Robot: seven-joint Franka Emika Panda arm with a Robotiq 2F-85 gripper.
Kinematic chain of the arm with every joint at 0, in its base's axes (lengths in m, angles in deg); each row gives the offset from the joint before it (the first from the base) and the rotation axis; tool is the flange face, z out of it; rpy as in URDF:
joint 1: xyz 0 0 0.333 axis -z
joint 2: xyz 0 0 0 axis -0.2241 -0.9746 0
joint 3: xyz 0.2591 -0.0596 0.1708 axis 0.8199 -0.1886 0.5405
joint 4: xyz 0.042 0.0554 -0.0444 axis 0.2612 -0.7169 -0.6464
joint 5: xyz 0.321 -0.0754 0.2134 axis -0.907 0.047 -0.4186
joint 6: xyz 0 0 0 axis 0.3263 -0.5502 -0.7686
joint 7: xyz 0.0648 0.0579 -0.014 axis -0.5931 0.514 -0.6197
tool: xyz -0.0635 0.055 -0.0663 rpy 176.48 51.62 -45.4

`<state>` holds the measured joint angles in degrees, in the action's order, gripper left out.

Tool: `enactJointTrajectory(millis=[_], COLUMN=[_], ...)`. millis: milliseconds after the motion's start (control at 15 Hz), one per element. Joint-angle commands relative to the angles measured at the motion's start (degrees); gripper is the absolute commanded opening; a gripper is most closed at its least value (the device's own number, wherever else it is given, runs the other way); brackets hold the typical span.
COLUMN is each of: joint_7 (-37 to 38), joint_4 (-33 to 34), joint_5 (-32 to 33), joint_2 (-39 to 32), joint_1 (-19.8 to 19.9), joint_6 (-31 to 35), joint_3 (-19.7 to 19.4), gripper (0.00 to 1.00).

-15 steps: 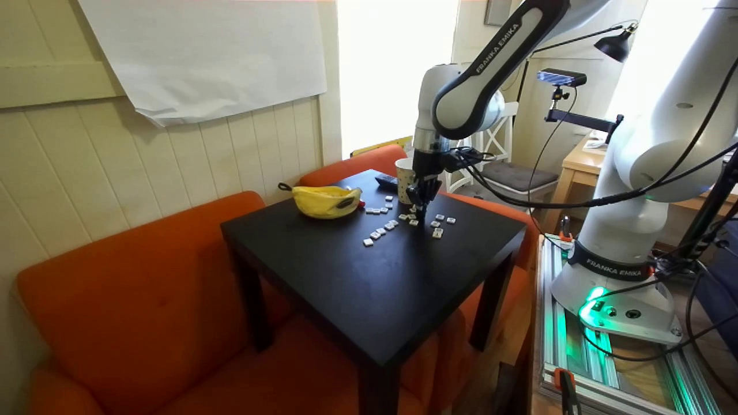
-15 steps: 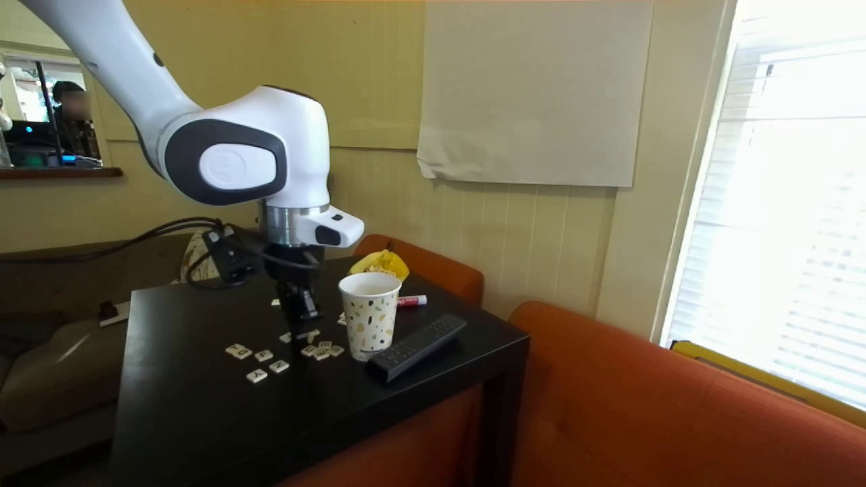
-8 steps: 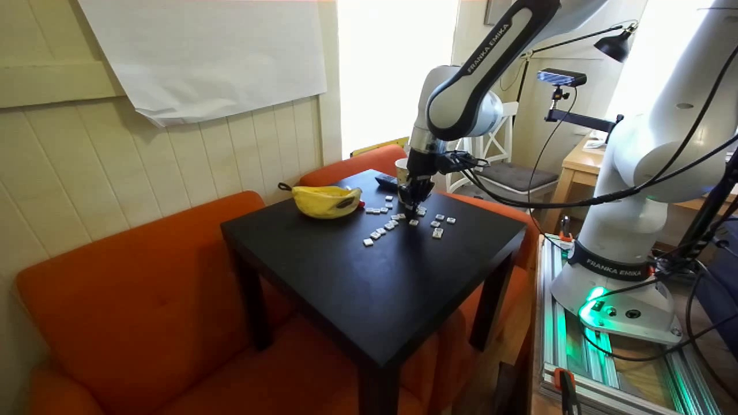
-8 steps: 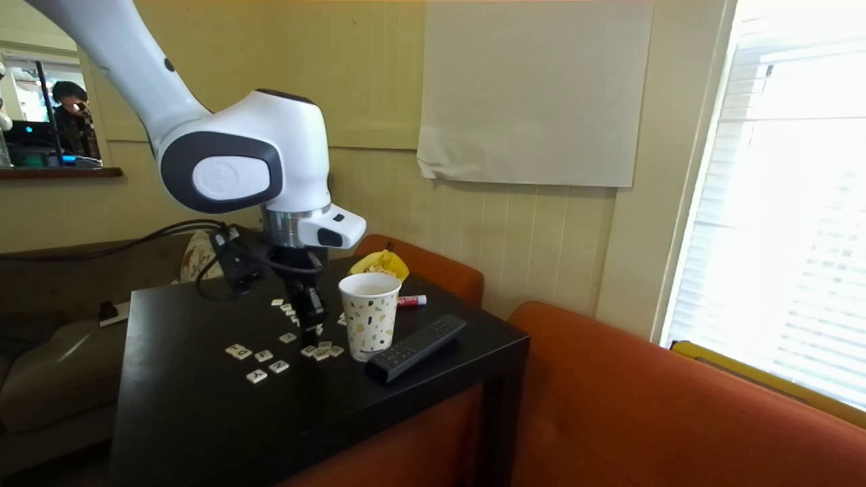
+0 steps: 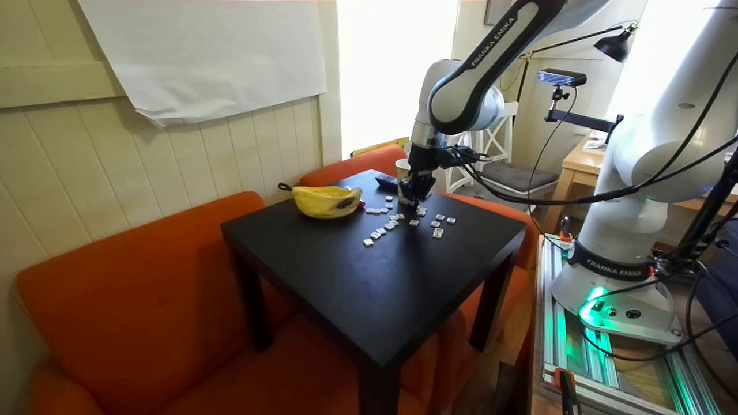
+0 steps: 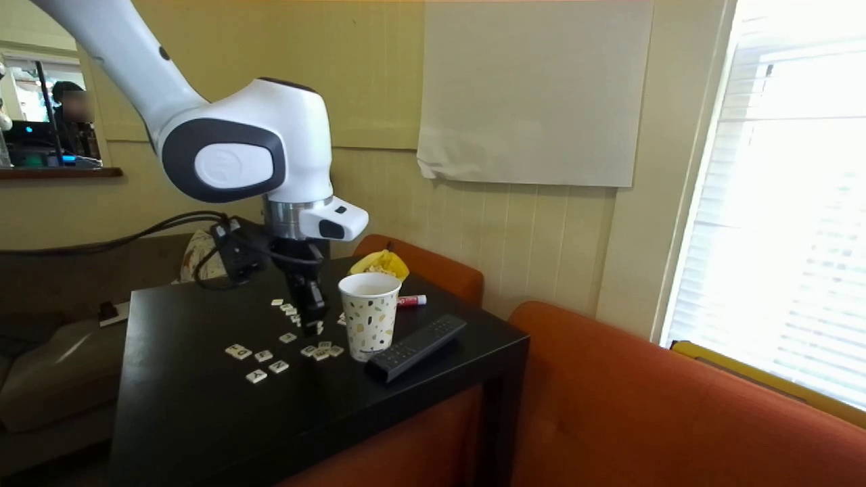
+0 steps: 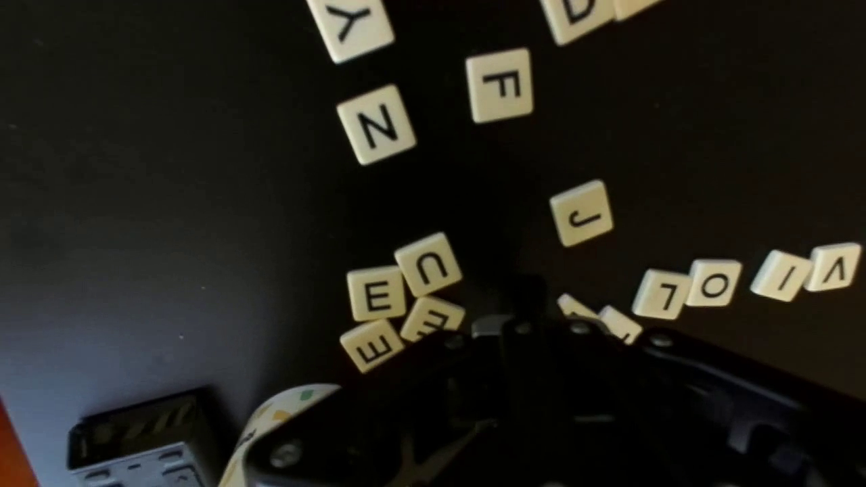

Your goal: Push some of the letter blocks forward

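Several white letter blocks lie loose on the black table (image 5: 346,282), and they show in all views. In the wrist view a U block (image 7: 428,264) touches an E block (image 7: 377,293) in a small cluster. A J block (image 7: 582,213) lies alone, and Z (image 7: 377,124) and F (image 7: 500,86) blocks lie farther up. A row with L (image 7: 662,294) and V (image 7: 834,267) blocks runs right. My gripper (image 7: 524,318) is shut with nothing seen between its fingers. It partly hides two blocks (image 7: 619,325). In both exterior views the gripper (image 5: 414,204) (image 6: 312,329) points down, low over the blocks.
A speckled paper cup (image 6: 370,314) stands close beside the gripper, with a black remote (image 6: 417,346) beside it. A yellow banana-shaped holder (image 5: 326,203) and a red tube (image 6: 411,300) lie farther back. Orange seats (image 5: 167,300) border the table.
My gripper has moved toward the cup, then lifted slightly. A couple of blocks near its tip have shifted toward the row of letters. The cup and remote have not moved.
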<state>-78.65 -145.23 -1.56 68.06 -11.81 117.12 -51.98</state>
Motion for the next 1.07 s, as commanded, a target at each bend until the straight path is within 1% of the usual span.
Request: enactJointTrajectory(millis=[0,200,400,467,667,1000], joint_7=[4.74,1.77,-0.04,-0.77,-2.47,-4.11], joint_4=[-1.11,-0.49,0.06,0.21,0.24,-0.17], joint_5=[6.64,4.58,3.97,3.50,1.95,-1.57], joint_2=[7.78,10.90,14.52,14.44,13.79,10.84], joint_1=[2.88,2.01,1.36,1.04,0.22,-1.65], joint_6=[-13.07,-27.04,-41.24,-43.25,-45.02,-41.56], joint_3=[-0.15,-1.12,-1.26,-1.18,-1.13,-0.50], gripper=[0.00,0.00,0.00,0.00,0.00,0.00])
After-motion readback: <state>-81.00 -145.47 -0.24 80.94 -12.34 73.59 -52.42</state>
